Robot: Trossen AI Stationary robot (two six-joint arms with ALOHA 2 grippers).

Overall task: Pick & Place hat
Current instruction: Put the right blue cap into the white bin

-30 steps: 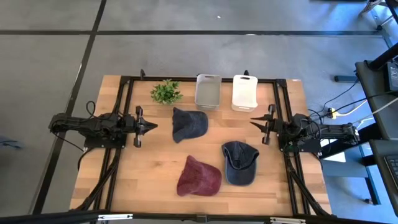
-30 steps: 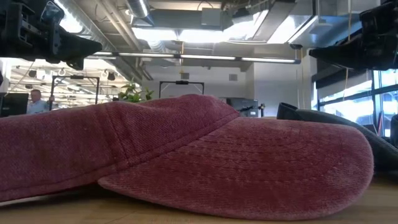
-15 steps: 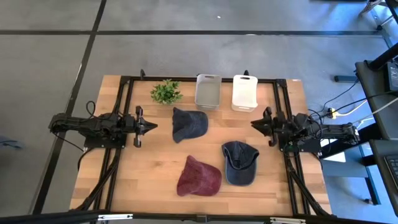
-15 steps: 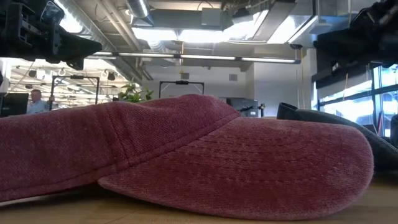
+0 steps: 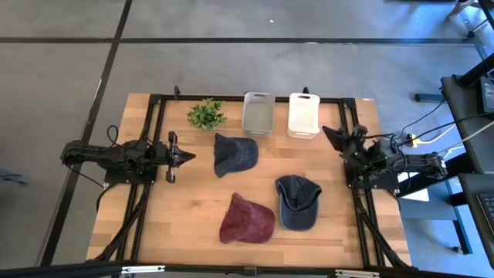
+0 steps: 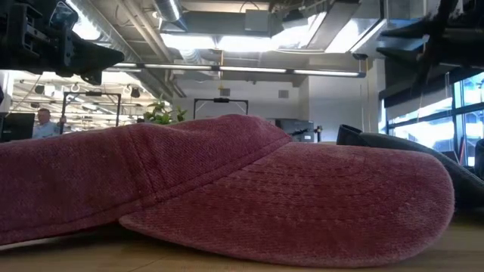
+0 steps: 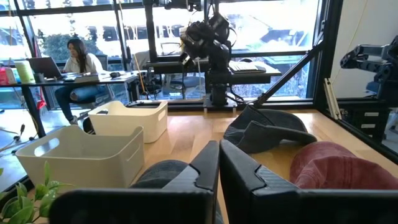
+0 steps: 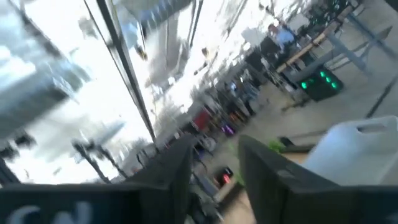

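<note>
Three hats lie flat on the wooden table, and no gripper touches any of them. A blue-grey hat [image 5: 234, 154] [image 7: 163, 172] sits mid-table. A dark navy cap [image 5: 297, 201] [image 7: 267, 127] [image 6: 412, 149] and a red cap [image 5: 247, 218] [image 6: 227, 189] [image 7: 336, 165] lie nearer the near edge. My left gripper [image 5: 189, 156] [image 7: 219, 152] [image 6: 113, 57] hangs shut above the table's left side, pointing at the blue-grey hat. My right gripper [image 5: 328, 133] [image 8: 214, 149] [image 6: 393, 41] is open, high over the right side and tipped up toward the far edge.
A grey bin [image 5: 258, 113] [image 7: 81, 152] and a white bin [image 5: 303, 114] [image 7: 127, 118] stand at the far edge, with a small green plant [image 5: 205, 114] [image 7: 25, 199] left of them. Black frame rails [image 5: 158, 139] run along the table's sides. A person [image 7: 78, 62] sits beyond the table.
My right gripper has drawn back toward the table's right edge, swung toward the far edge and risen, tipping its fingers upward. My left arm and the hats have stayed where they were.
</note>
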